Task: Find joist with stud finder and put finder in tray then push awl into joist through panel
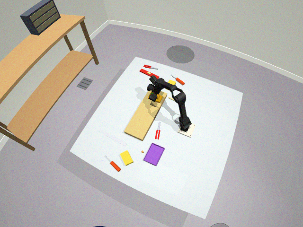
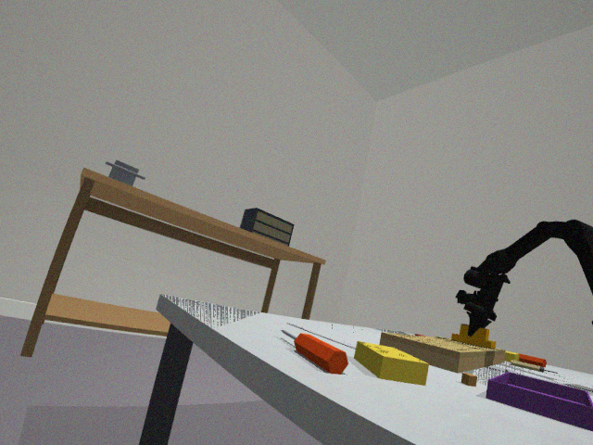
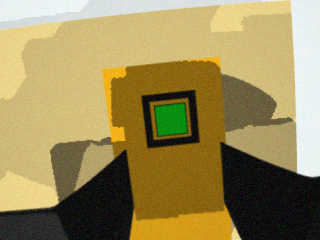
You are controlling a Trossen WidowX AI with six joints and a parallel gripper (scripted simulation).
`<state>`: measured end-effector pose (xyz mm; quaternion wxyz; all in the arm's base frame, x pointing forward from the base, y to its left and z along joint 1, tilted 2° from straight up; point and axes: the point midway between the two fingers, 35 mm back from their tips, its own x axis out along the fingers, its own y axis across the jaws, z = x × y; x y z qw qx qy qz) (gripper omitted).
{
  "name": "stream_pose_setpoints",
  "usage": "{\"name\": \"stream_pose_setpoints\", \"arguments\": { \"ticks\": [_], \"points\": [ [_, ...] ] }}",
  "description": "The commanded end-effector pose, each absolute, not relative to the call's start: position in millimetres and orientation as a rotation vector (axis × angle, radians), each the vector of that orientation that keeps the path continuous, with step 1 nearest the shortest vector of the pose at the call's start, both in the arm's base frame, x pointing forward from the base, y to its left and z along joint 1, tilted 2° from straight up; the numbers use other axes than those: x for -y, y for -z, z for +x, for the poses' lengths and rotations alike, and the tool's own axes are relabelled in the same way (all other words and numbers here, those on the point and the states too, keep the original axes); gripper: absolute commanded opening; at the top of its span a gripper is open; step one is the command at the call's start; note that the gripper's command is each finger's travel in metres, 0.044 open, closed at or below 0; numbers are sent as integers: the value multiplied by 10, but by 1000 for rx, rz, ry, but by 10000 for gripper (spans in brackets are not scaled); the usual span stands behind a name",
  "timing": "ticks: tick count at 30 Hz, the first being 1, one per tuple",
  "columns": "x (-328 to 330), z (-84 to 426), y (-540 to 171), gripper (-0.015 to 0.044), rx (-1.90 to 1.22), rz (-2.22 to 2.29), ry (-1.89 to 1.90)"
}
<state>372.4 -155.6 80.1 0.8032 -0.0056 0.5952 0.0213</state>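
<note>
- The black claw is closed on the yellow-orange, block-shaped stud finder, gripping it between both fingers.
- The stud finder is upright at the top surface of the long, tan wooden floor panel, at the panel's far end; whether they touch is hard to tell.
- A square indicator on the stud finder shows green inside a black frame.
- The shallow purple rectangular tray sits on the white tabletop, nearer than the panel, with nothing in it.
- Right of the panel's far end lies a slim cream-coloured rod, partly hidden by the arm in the top view; I cannot tell if it is the awl.
- Pliers with red handles lie between the panel and the arm's base.
- A small orange-brown cube is just left of the tray, beyond a yellow block.
</note>
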Motion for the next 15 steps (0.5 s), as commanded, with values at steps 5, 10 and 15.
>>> {"name": "stream_pose_setpoints", "arguments": {
  "ticks": [5,10,15],
  "points": [
    [1364,3717,-797,0,-1276,-5,-48],
    [1245,3713,-799,0,-1275,-4,-49],
    [1125,3708,-802,0,-1275,-3,-49]
  ]
}}
